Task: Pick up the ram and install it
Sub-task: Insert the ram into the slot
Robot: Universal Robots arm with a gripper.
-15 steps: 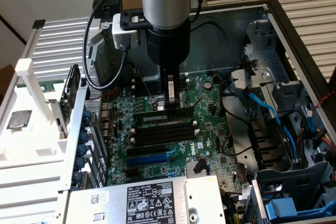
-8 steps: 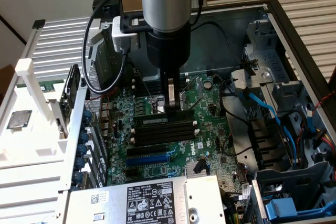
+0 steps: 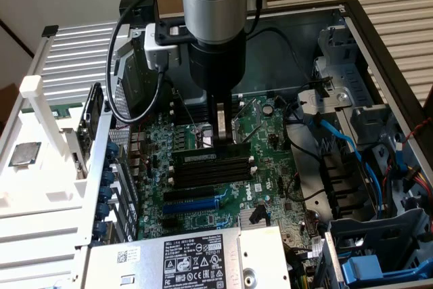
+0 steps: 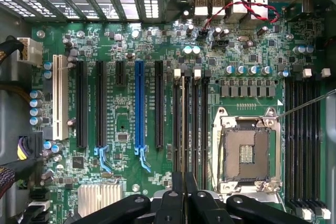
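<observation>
I've got the gripper (image 3: 223, 130) down inside the PC case (image 3: 379, 45), jaws clamped on the ram (image 3: 211, 156), which hangs edge-down just above the black memory slots (image 3: 211, 170) directly under the jaws. Blue slot (image 3: 193, 204) lies just past those. In wrist view the ram (image 4: 185, 129) runs straight out from the fingers (image 4: 176, 203), CPU socket (image 4: 247, 150) beside it.

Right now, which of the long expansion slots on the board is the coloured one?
The blue slot, standing between black slots on either side. A white slot sits further out, near the board's edge.
</observation>
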